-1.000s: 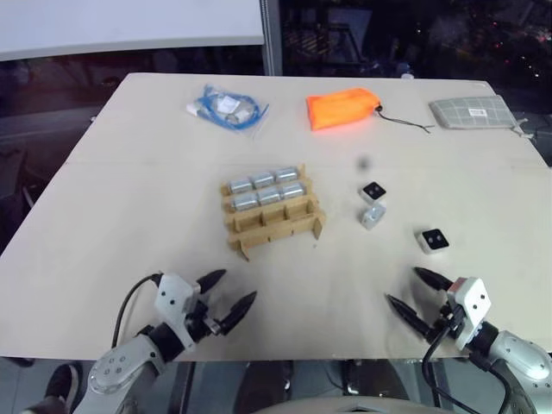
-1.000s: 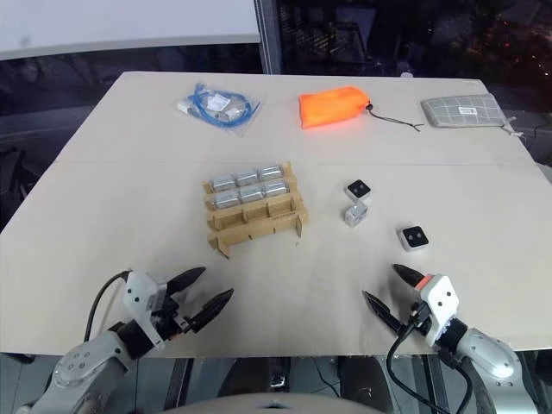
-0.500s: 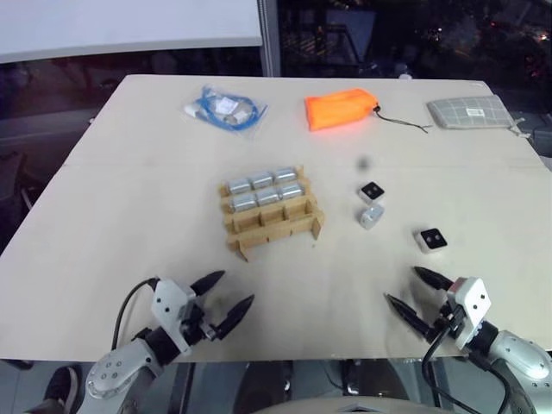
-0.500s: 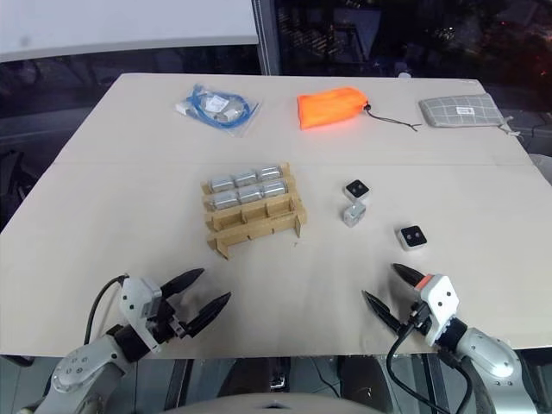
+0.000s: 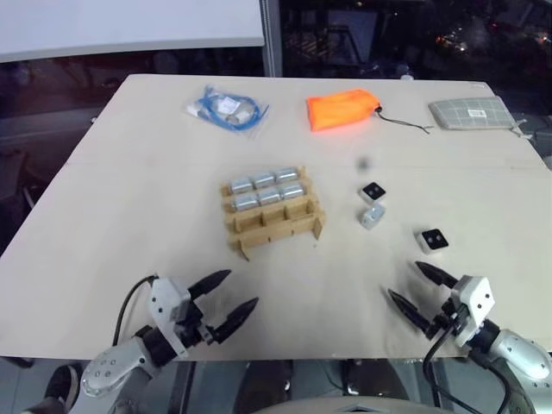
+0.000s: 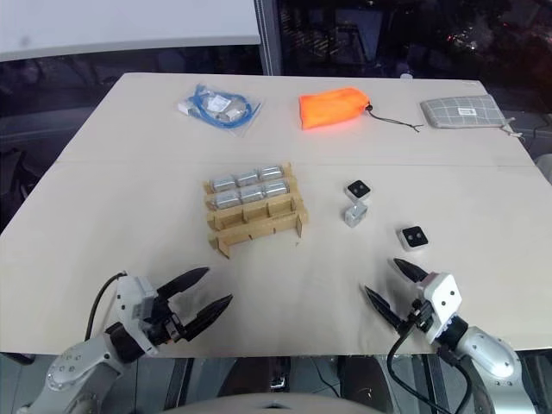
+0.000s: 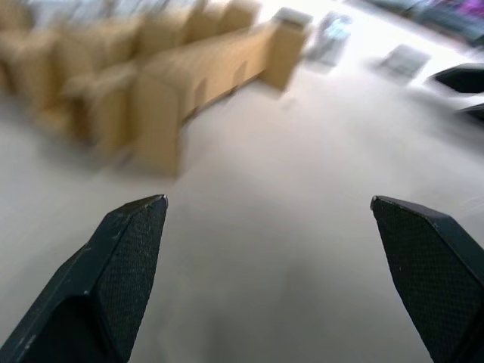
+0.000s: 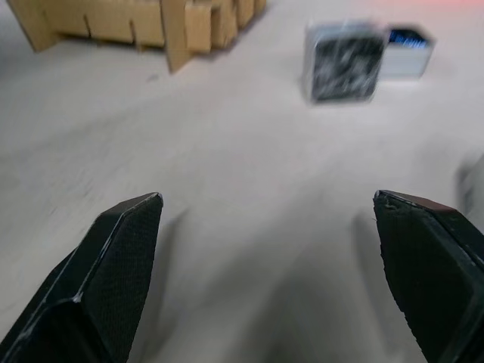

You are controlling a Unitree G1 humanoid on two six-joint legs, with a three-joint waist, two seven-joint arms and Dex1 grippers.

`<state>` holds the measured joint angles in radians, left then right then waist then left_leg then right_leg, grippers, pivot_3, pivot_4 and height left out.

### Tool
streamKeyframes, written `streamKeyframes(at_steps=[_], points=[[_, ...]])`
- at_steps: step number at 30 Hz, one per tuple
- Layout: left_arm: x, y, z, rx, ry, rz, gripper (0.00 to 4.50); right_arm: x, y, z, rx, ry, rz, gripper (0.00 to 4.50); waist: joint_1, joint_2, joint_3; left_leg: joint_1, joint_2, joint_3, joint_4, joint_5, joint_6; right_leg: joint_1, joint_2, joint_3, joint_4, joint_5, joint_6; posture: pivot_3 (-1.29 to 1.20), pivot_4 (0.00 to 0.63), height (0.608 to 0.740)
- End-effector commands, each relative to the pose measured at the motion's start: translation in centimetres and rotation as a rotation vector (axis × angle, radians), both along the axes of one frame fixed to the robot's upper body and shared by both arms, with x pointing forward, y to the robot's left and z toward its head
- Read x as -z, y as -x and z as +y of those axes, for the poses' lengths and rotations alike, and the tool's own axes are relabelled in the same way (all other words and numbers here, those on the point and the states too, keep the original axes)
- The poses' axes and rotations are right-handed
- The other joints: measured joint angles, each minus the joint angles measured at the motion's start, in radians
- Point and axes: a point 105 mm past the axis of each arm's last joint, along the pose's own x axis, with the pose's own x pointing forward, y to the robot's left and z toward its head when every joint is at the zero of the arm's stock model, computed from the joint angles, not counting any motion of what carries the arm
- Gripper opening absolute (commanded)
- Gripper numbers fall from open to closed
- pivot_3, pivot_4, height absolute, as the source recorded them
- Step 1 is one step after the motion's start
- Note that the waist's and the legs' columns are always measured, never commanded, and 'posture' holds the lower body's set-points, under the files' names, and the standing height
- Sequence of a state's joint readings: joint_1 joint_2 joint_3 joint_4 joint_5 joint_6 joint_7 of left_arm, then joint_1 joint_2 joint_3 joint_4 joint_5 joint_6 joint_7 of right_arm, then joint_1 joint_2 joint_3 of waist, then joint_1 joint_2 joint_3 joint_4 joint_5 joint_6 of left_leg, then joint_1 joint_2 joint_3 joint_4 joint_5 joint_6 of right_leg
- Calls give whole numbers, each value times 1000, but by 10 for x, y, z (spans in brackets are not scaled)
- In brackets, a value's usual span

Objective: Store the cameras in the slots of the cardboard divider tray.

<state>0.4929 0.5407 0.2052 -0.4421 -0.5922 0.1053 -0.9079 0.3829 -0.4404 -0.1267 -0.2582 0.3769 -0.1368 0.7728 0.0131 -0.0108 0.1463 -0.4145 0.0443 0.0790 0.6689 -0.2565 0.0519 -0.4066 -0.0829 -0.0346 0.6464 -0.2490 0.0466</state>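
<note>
Bench [image 5: 129, 198] is carrying everything, pale and matte. Left gripper [image 5: 233, 298] is hovering over the near left edge, its jaws standing wide and holding nothing. Far left, a clear bag of blue cable [image 5: 226, 109] is lying flat. Cardboard divider tray [image 5: 272, 213] is sitting near the bench centre, angled slightly; its two far rows are holding six silvery cameras [image 5: 263, 189], three per row, lying on their sides, while the near rows of slots are standing empty. In the left wrist view the tray [image 7: 151, 76] is showing blurred ahead of the fingers [image 7: 125, 261]. An orange pouch [image 5: 341, 109] is lying far, right of centre, its cord trailing to the right. Right of the tray, two loose cameras are sitting touching or nearly so: one with its black face up [image 5: 373, 191], one tipped on its side [image 5: 371, 216] just nearer. A third loose camera [image 5: 432, 240] is lying further right, black face up, just beyond the right gripper [image 5: 422, 293], whose jaws are also standing wide and empty. A grey checked pouch [image 5: 474, 112] is lying at the far right corner.
</note>
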Motion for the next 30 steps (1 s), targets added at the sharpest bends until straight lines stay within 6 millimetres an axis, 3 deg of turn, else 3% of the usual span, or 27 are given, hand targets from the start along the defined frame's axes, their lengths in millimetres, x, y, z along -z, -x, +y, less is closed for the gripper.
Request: streamKeyframes(at_steps=[1,6,14,18,26,30], points=[[-25,6,-4,110,5,-35,4500,-23,-8,-21,88,-10,-100,4435,0,0,0,0,0,0,0,0,0,0,0,0,0,0,0,0,150,740],[-57,-8,-5,234,-67,-80,4500,-30,-26,-56,230,92,-114,4435,3,0,0,0,0,-1,2,0,0,1,1,0,1,0,0,0,150,740],[-101,-26,-8,402,-307,-147,4500,-22,-53,-45,269,48,57,4435,-3,1,2,1,-2,0,2,1,-1,1,3,3,4,0,0,0,150,740],[-120,-35,-9,403,-347,-167,4500,-16,-59,-42,297,55,111,4435,-1,0,3,1,-3,1,1,1,-1,0,3,4,5,0,0,0,150,740],[-128,-38,-13,424,-375,-170,4500,-10,-62,-43,347,3,170,4435,-1,0,3,0,-4,1,1,2,-2,0,3,4,5,0,1,0,150,740],[-125,-42,-12,412,-380,-158,4500,-13,-60,-40,327,19,148,2734,-2,0,3,1,-3,1,1,1,-2,0,4,4,5,0,1,0,150,740]])
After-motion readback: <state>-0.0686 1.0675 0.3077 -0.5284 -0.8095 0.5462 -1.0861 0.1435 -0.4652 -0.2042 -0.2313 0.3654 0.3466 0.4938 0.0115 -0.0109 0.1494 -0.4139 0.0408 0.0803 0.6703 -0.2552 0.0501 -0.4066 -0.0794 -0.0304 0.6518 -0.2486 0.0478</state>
